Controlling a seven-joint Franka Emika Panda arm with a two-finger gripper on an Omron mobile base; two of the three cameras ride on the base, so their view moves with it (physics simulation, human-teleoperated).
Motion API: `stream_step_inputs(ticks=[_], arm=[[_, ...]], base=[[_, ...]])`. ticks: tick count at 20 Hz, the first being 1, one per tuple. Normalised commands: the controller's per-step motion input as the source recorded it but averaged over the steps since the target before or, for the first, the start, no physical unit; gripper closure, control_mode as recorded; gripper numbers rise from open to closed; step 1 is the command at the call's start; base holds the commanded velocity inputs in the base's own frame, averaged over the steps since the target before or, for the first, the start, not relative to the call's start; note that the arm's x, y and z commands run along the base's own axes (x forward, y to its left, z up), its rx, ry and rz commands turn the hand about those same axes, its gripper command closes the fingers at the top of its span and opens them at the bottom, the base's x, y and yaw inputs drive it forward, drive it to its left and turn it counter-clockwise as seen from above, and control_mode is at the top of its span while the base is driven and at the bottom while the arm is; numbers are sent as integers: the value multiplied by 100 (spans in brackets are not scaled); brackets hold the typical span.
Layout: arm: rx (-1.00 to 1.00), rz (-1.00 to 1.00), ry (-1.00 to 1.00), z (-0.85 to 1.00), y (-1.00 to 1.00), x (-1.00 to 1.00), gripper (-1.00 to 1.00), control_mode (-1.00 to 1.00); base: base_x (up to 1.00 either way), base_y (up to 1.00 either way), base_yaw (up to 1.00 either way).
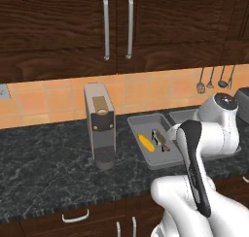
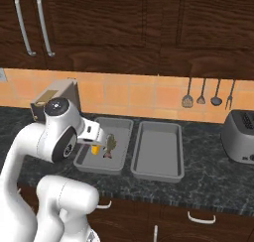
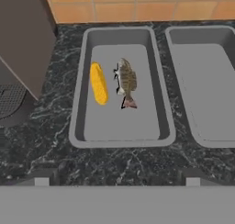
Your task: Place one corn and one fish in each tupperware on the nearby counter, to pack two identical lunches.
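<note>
Jaws spread wide, nothing between them; gripper (image 3: 117, 181) hangs above the counter (image 3: 128, 165), just in front of the left tray's near rim. Fingertips (image 3: 42, 179) sit low in the hand view, apart at both sides.

Left tray (image 3: 79, 99) holds one corn cob (image 3: 98, 83) and one fish (image 3: 126, 81), side by side, not touching. Cob lies on the side toward the coffee machine, lengthwise along the tray. Fish lies roughly parallel to it, tail toward the near rim. Both sit around the middle of the tray floor.

Right tray (image 3: 183, 94) sits just beside the left one, parallel, a narrow strip of counter between them. Its visible floor is bare grey.

Coffee machine (image 1: 99, 126) stands near the left tray on the other side, upright on the counter. Toaster (image 2: 240, 135) stands well apart from the right tray, at the far right of the right base view.

Behind everything: orange tile backsplash (image 2: 134, 94), utensils (image 2: 208, 94) hanging on it above the right end, dark wood cabinets (image 1: 116, 27) overhead.
</note>
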Motion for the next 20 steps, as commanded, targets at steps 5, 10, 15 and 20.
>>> stream_step_inputs(ticks=[5,10,15,20], arm=[[0,-2,0,42,0,-62,-100,100],[0,0,0,0,0,0,-100,100],[0,0,0,0,0,0,-100,100],[0,0,0,0,0,0,-100,100]], base=[[-19,-3,-1],[-100,-56,-7],[-97,-99,-5],[-51,-100,-2]])
